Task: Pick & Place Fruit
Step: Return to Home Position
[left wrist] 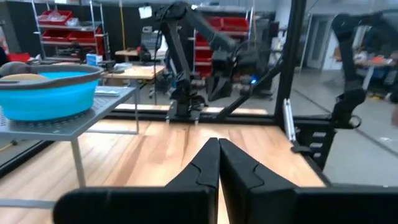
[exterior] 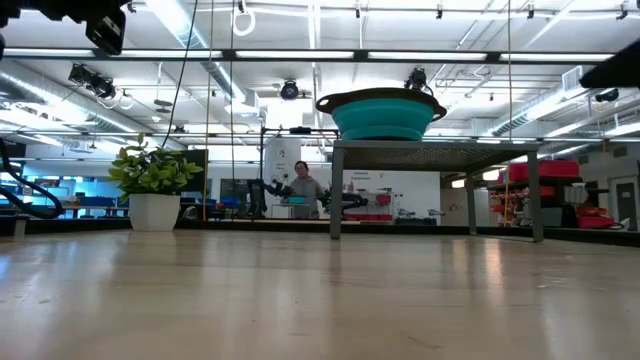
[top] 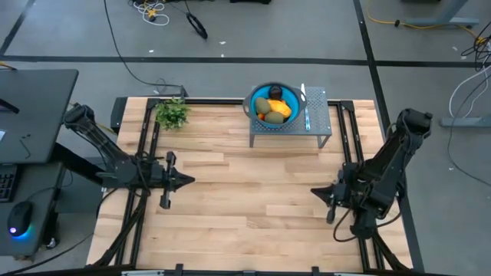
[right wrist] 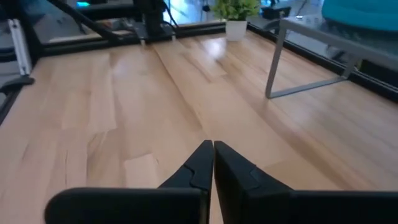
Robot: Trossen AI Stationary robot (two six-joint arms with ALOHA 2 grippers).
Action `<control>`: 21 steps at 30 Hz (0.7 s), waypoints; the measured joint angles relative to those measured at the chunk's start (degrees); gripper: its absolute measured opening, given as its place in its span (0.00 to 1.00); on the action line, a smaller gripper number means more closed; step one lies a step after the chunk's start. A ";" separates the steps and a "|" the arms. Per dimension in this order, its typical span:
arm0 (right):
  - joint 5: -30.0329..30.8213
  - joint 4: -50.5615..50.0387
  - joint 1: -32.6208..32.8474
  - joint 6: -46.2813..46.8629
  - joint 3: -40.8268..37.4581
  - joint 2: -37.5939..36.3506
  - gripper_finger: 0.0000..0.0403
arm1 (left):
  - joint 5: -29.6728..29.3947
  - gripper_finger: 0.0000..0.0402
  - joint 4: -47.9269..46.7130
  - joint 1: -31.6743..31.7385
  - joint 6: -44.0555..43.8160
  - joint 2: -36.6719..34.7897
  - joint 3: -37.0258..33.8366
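The toy fruits [top: 274,106] lie in a teal bowl [top: 253,96] on a grey metal stand [top: 322,123] at the table's far side: a yellow-orange piece, olive-green ovals and a blackish round one. The low view shows only the bowl [exterior: 380,115] on the stand. My left gripper [top: 190,181] is shut and empty at the table's left, above the wood. My right gripper [top: 313,190] is shut and empty at the table's right. Both wrist views show shut fingers, the left [left wrist: 218,146] and the right [right wrist: 212,147].
A small potted plant [top: 172,113] stands at the far left corner. A thin pale strip [top: 304,103] lies on the stand beside the bowl. Black frame rails [top: 149,138] run along the table's left and right sides. Bare wood lies between the grippers. A person [exterior: 300,187] stands in the room behind.
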 joint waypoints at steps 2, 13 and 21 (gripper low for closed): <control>1.31 3.05 1.45 0.51 -3.03 -0.18 0.05 | 0.70 0.02 6.33 0.04 1.21 -0.04 -3.44; 11.07 7.23 7.95 10.22 -12.58 -0.25 0.05 | 4.80 0.02 27.01 4.92 2.01 -0.32 -14.91; 17.15 7.44 11.70 15.83 -17.56 -0.29 0.05 | 14.85 0.03 25.67 16.47 -0.20 -0.69 -14.91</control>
